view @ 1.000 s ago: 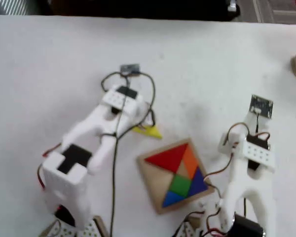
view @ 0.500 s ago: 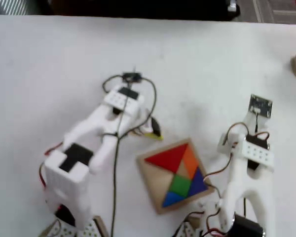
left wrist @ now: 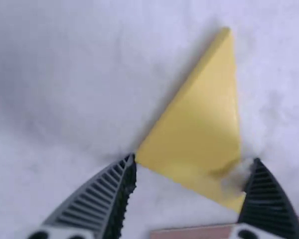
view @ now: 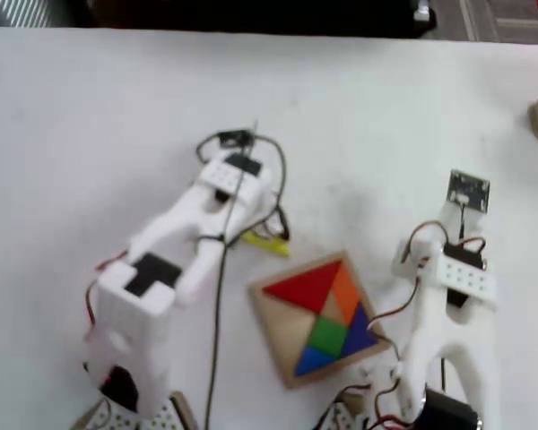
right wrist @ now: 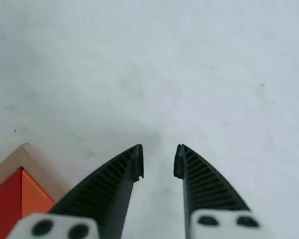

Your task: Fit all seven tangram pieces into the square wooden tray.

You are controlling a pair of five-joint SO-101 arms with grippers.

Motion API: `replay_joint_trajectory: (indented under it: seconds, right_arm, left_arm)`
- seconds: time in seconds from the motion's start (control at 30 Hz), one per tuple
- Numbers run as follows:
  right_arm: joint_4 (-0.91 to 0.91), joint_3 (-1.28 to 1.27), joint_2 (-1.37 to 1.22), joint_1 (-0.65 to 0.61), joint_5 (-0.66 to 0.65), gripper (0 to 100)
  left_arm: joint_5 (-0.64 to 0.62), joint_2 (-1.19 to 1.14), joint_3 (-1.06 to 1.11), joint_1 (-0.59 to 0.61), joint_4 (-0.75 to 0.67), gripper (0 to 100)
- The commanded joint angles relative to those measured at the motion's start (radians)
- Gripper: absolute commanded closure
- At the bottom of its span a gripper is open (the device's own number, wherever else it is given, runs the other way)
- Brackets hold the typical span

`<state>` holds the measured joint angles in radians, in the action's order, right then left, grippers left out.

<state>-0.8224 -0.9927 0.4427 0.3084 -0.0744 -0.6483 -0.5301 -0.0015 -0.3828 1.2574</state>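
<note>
On the white surface [view: 90,107], just beside the far-left edge of the square wooden tray [view: 282,324]: the yellow triangle [left wrist: 199,124], lying flat, outside the tray. Left hand [left wrist: 193,167] spread wide, one finger at each side of the triangle's near edge; closed on nothing yet. Right hand [right wrist: 158,162] narrowed to a slim gap, empty, hovering over bare surface near a tray corner. Inside the tray: red, orange, green and blue pieces, with bare wood showing along the left side.

Looks like a thin, rigid, light piece, painted smooth, so likely slippery and prone to skate or spin if pinched off-centre. Probably best taken across two opposite edges near the middle, low against the surface, since little thickness stands up to grip. Not fragile, by appearance.

Hard to tell whether either fingertip touches the triangle; blur around one corner beside a fingertip. Most of the triangle covered by the arm in the high view. Count of pieces in the tray uncertain; exact shape of the open slot unclear.
</note>
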Motion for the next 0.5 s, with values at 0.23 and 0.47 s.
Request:
replay_joint_trajectory:
  seconds: [0.23, 0.47]
  right_arm:
    - [-0.001, 0.04, -0.004, -0.01, -0.026, 88.5]
    - [-0.001, 0.04, -0.004, -0.008, -0.026, 88.5]
  left_arm:
    - [-0.011, -0.019, -0.078, -0.025, 0.011, 77]
    - [0.101, -0.027, -0.106, -0.022, -0.003, 89]
